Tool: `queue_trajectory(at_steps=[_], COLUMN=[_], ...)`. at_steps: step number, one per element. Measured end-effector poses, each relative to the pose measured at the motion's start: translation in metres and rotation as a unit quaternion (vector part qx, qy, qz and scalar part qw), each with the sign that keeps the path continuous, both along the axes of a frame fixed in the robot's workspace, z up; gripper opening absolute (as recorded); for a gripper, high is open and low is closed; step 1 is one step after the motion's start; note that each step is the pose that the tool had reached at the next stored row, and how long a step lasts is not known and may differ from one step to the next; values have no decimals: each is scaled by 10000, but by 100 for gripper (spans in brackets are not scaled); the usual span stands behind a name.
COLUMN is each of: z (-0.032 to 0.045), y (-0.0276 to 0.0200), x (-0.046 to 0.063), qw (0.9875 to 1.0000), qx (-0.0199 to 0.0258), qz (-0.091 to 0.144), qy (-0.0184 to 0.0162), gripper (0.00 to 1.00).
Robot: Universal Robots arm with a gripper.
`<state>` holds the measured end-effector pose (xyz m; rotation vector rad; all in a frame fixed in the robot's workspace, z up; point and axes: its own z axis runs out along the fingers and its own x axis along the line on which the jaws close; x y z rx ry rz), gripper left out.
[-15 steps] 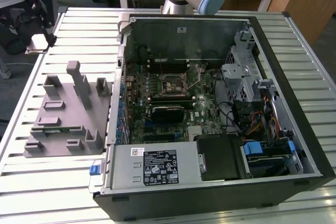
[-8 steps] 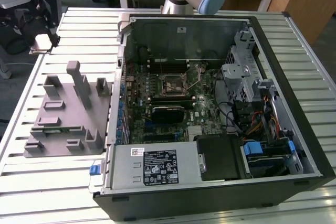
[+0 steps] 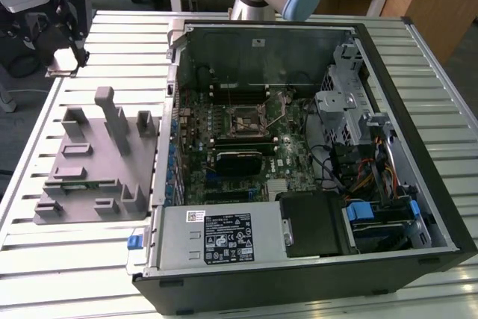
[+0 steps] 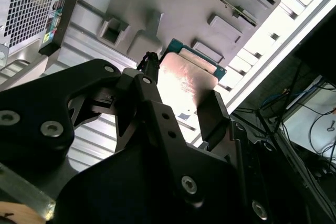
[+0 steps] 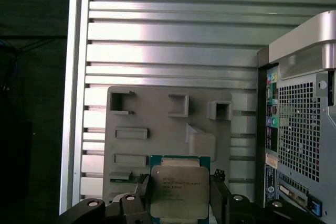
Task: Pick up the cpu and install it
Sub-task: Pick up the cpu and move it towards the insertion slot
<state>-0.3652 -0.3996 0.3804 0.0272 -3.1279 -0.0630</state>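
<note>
Slatted metal table (image 3: pixel 75 259) carrying an open computer case (image 3: pixel 254 54) with its motherboard socket (image 3: pixel 246 121) exposed; toward the exterior view's left, a grey fixture plate (image 3: pixel 97 158) just beside the case; gripper (image 5: pixel 178 195), fingers (image 5: pixel 218 190) pinching the cpu (image 5: pixel 177 184) by two opposite edges; silvery top faces the first wrist view, chip seen against the plate.

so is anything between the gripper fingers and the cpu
Nothing. In both wrist views the cpu sits directly between the two fingers of the gripper, one against each opposite edge, with no gap or other object between.
</note>
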Motion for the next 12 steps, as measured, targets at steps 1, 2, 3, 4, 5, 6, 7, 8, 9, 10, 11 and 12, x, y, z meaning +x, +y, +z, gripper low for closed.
queue_trajectory(at_steps=[1,2,3,4,5,6,7,8,9,10,11,12], z=[0,0,0,0,0,0,0,0,0,0,0,0], y=[0,0,0,0,0,0,0,0,0,0,0,0], x=[8,17,24,31,38,43,50,55,61,67,74,79], qw=[10000,10000,10000,10000,10000,10000,10000,10000,10000,10000,10000,10000], qx=[0,0,0,0,0,0,0,0,0,0,0,0], qz=[0,0,0,0,0,0,0,0,0,0,0,0], qy=[0,0,0,0,0,0,0,0,0,0,0,0], gripper=[54,54,54,54,54,54,54,54,54,54,54,54])
